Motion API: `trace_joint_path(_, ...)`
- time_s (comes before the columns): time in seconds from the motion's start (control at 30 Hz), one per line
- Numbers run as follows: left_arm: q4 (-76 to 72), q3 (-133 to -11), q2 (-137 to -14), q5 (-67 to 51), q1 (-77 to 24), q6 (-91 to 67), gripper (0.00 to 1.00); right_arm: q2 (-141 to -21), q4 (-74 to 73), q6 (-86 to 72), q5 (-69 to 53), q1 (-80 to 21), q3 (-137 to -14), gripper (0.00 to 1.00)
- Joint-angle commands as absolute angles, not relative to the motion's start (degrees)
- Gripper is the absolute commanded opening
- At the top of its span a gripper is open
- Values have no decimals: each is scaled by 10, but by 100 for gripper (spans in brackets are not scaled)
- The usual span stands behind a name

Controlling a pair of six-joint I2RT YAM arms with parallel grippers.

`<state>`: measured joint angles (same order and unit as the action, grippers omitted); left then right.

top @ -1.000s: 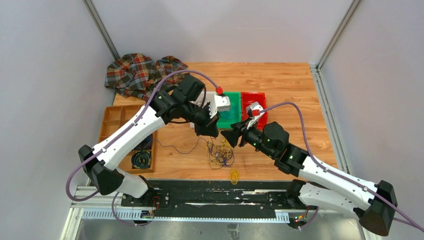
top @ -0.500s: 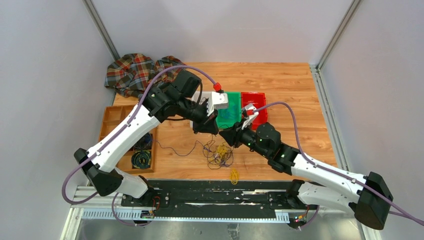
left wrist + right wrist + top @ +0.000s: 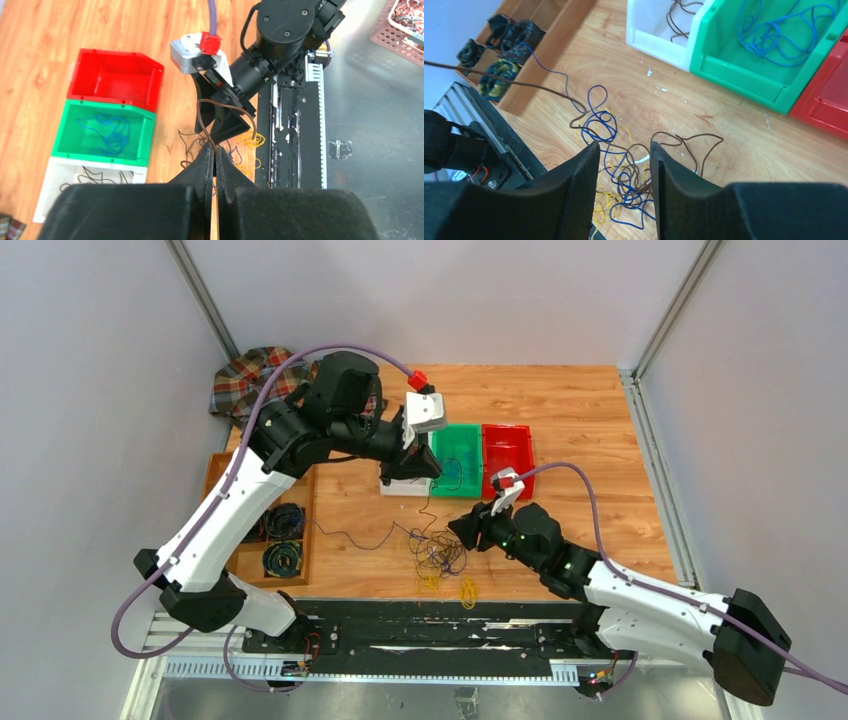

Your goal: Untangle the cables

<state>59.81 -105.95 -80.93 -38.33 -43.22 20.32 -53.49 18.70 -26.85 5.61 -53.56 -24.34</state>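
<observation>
Held a thin, springy brown cable (image 3: 499, 78) clamped between the left fingers (image 3: 215, 155), raised above the tangle (image 3: 438, 552) of limp blue, brown and yellow strands on the smooth wooden counter (image 3: 580, 420). Hovered right fingers (image 3: 624, 150) slightly parted over that heap. Seemed best drawn up slowly, knot pinned.

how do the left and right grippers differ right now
The left gripper is shut on a brown cable; the right gripper is open, holding nothing. The left gripper is near the white bin; the right gripper hangs above the tangle. Both are black.
</observation>
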Motion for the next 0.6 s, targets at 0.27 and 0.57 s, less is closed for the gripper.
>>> trace_joint_path(0.27, 600, -1170, -824, -337, -435, 193, 0, -526, 280, -153, 25, -600, -296, 67)
trace_joint_path(0.57, 599, -1225, -823, -346, -435, 176, 0, -644, 289, -124, 93, -604, -378, 58)
